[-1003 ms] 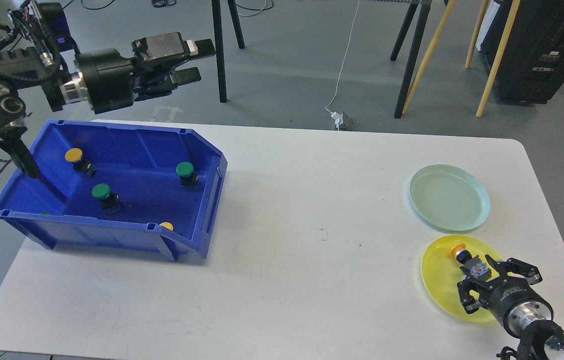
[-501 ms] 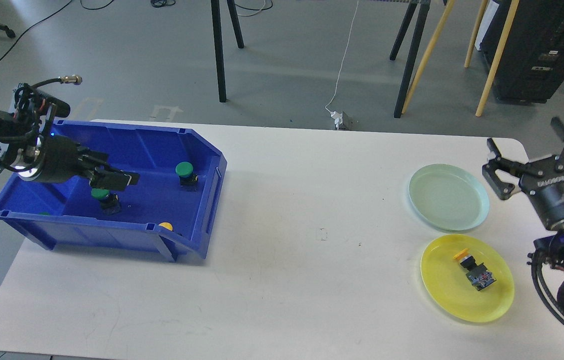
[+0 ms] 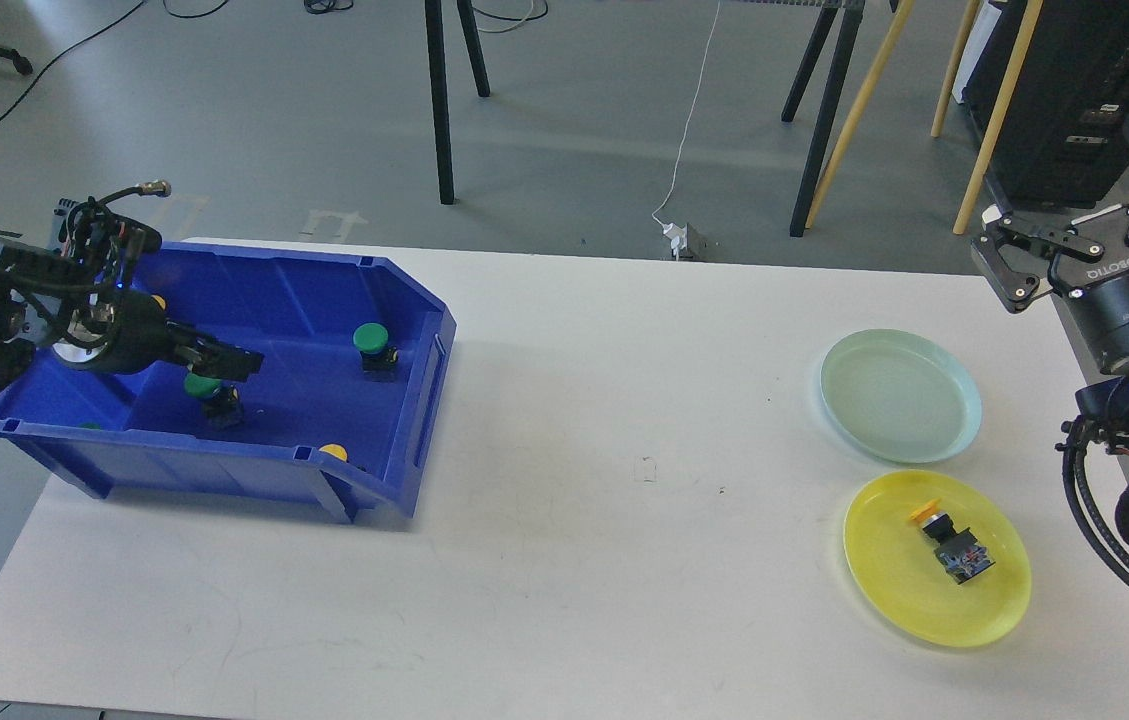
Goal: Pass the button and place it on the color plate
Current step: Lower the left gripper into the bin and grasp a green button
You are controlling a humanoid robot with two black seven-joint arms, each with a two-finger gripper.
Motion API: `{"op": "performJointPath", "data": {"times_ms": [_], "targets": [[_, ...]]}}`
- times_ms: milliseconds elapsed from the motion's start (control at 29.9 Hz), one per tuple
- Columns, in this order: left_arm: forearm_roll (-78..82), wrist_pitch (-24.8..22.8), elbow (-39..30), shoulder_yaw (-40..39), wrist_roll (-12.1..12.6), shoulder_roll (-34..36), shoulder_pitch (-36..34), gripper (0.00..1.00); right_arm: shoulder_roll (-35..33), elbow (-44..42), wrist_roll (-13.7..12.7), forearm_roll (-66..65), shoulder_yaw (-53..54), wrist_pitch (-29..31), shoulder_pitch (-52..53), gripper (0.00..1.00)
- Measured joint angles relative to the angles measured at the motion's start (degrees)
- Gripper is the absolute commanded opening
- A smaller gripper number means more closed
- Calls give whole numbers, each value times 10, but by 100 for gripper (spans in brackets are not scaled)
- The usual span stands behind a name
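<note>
A blue bin (image 3: 404, 400) stands at the table's left. It holds a green button (image 3: 371, 340), a second green button (image 3: 204, 386) and a yellow button (image 3: 332, 452) half hidden by the front wall. My left gripper (image 3: 236, 364) is low inside the bin, right over the second green button; its dark fingers cannot be told apart. A yellow button (image 3: 946, 537) lies on its side on the yellow plate (image 3: 884, 580). The pale green plate (image 3: 899, 395) is empty. My right gripper (image 3: 1074, 215) is open and empty, raised above the table's far right edge.
Another yellow button (image 3: 157, 300) peeks out behind my left wrist in the bin. Black and wooden stand legs (image 3: 824, 110) rise beyond the table's far edge. A dark cabinet (image 3: 1074, 90) stands at the back right.
My left gripper came down into the bin from high up and now sits over the second green button. My right gripper let go of the yellow button on the yellow plate and rose away.
</note>
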Motion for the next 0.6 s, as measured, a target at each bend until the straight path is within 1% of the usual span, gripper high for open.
{"op": "performJointPath", "data": {"times_ms": [167, 434, 535, 602], "targets": [[-6, 0, 36, 49, 0, -19, 1, 97, 0, 0, 1, 0, 1, 14, -6, 100], [-12, 0, 66, 57, 0, -43, 3, 97, 0, 3, 1, 1, 3, 23, -18, 100], [-12, 0, 79, 57, 0, -49, 4, 95, 0, 5, 2, 1, 3, 27, -23, 100], [-12, 0, 83, 57, 0, -52, 5, 89, 0, 6, 2, 1, 4, 28, -28, 100]]}}
